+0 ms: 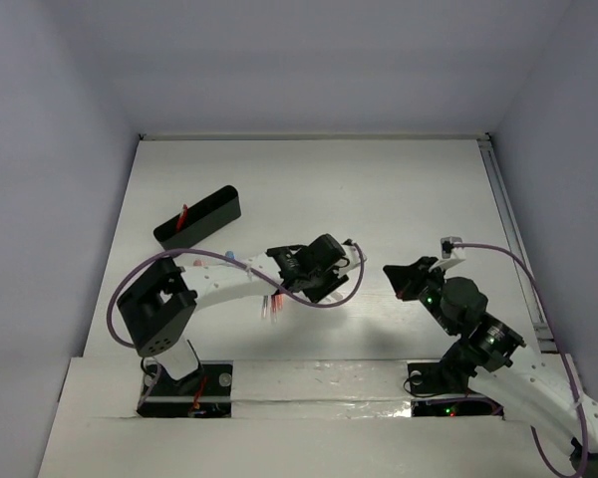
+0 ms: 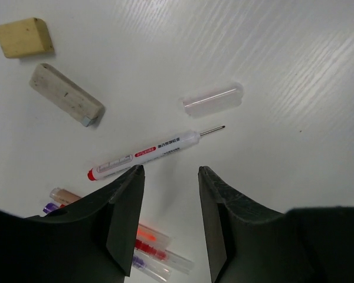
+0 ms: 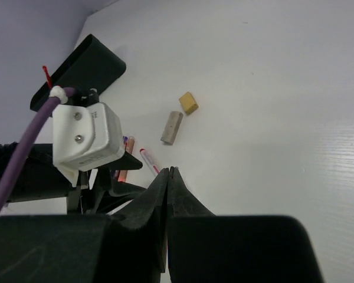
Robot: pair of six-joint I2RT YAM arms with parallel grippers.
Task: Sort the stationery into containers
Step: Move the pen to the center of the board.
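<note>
1. The left gripper point(image 2: 171, 177) has its two fingers apart. Nothing is between them.
2. It hangs over the white table point(image 2: 295, 71), right above a white pen point(image 2: 143, 154). The pen has a red end and a thin metal tip. It lies flat just past the fingertips, and they do not touch it.
3. A clear cap point(image 2: 212, 99) lies near the tip of the white pen, a little apart from it.
4. Two eraser blocks lie farther off. One is a short yellow block point(image 2: 23, 37). The other is a long grey-white block point(image 2: 65, 94). They are close together but do not touch.
5. A little heap of clear pens point(image 2: 156, 247) with red, orange and purple bits lies by the left finger. The finger hides part of the heap.
6. The right gripper point(image 3: 168, 172) has its fingers pressed together, with nothing held in them. It sits off to the right side, apart from the pens and blocks, and its tips point their way.
7. The long black box point(image 1: 197, 217) lies on the far left part of the table, beyond the left arm. A thin red pen point(image 1: 183, 215) sticks up out of the box.
</note>
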